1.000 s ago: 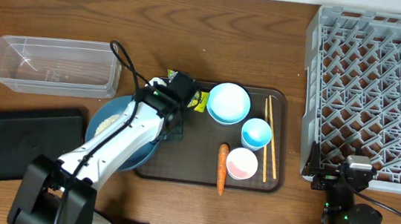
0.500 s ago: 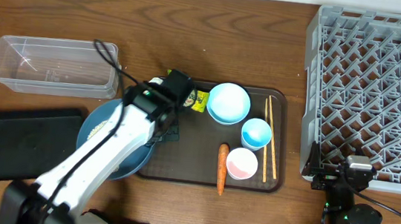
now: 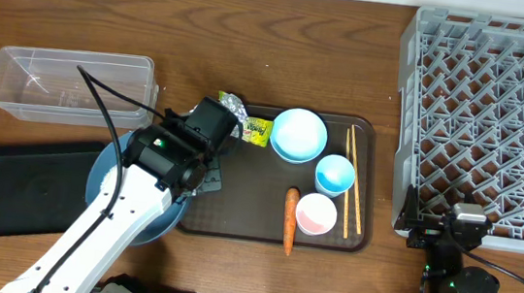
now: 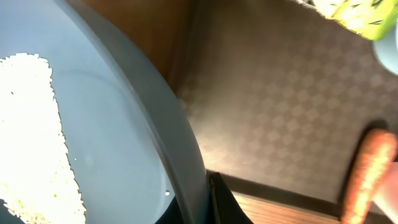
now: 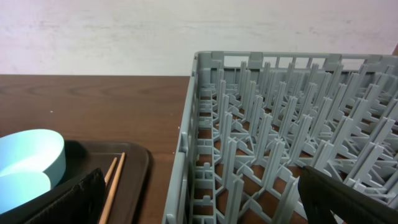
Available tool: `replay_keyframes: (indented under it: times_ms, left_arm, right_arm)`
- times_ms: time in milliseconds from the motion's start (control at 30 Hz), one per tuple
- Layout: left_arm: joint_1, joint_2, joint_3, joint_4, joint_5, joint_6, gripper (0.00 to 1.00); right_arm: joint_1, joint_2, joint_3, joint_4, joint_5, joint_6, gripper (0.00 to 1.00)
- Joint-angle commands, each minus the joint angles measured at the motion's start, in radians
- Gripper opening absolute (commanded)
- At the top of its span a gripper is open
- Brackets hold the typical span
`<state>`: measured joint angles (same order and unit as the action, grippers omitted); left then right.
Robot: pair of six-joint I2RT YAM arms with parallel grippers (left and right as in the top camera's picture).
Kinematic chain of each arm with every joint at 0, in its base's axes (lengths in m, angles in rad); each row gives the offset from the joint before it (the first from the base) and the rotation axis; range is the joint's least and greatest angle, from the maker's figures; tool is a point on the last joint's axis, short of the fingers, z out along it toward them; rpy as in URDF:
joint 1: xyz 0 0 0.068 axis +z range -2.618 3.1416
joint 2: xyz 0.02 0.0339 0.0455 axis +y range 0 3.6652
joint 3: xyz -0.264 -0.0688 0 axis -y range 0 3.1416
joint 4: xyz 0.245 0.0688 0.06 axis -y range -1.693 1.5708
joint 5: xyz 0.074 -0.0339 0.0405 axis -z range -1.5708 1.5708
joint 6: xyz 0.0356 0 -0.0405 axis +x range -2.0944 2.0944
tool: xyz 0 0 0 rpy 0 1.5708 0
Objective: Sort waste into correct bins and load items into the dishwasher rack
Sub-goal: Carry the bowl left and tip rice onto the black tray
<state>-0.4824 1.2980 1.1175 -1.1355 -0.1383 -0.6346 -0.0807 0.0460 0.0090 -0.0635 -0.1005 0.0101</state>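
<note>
Overhead: outstretched left gripper (image 3: 204, 172) clamps dark-blue bowl (image 3: 103, 171) rim.

Grey rack (image 5: 280, 143) ahead of us
We see a blue bowl (image 5: 28, 155) and chopsticks (image 5: 113, 183) left of our wide-open fingers (image 5: 68, 199).

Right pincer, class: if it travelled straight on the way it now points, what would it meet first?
Most likely the grey dishwasher rack: the open right pincer faces its near wall and pegs, with nothing between in the wrist view. Contact height is unclear.
</note>
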Motion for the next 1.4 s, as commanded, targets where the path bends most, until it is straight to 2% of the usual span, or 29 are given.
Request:
replay_keyframes:
  times_ms: [0, 133, 600, 1133, 1367]
  left_arm:
    - [0.008, -0.006, 0.025, -0.024, -0.086, -0.014, 0.06]
    - [0.047, -0.006, 0.026, -0.042, -0.122, 0.002, 0.06]
    - [0.325, -0.006, 0.025, 0.010, -0.098, 0.079, 0.06]
    - [0.628, -0.006, 0.025, 0.236, 0.121, 0.195, 0.06]
    - [0.723, -0.003, 0.011, 0.341, 0.174, 0.197, 0.06]
  right_arm:
    - [0.005, 0.001, -0.003, -0.001, -0.001, -0.008, 0.99]
    - [0.005, 0.001, -0.003, -0.001, -0.001, -0.008, 0.99]
    - [0.005, 0.001, -0.003, -0.001, -0.001, -0.008, 0.99]
    - [0.005, 0.001, -0.003, -0.001, -0.001, -0.008, 0.99]
    - [0.005, 0.002, -0.003, -0.001, -0.001, -0.008, 0.99]
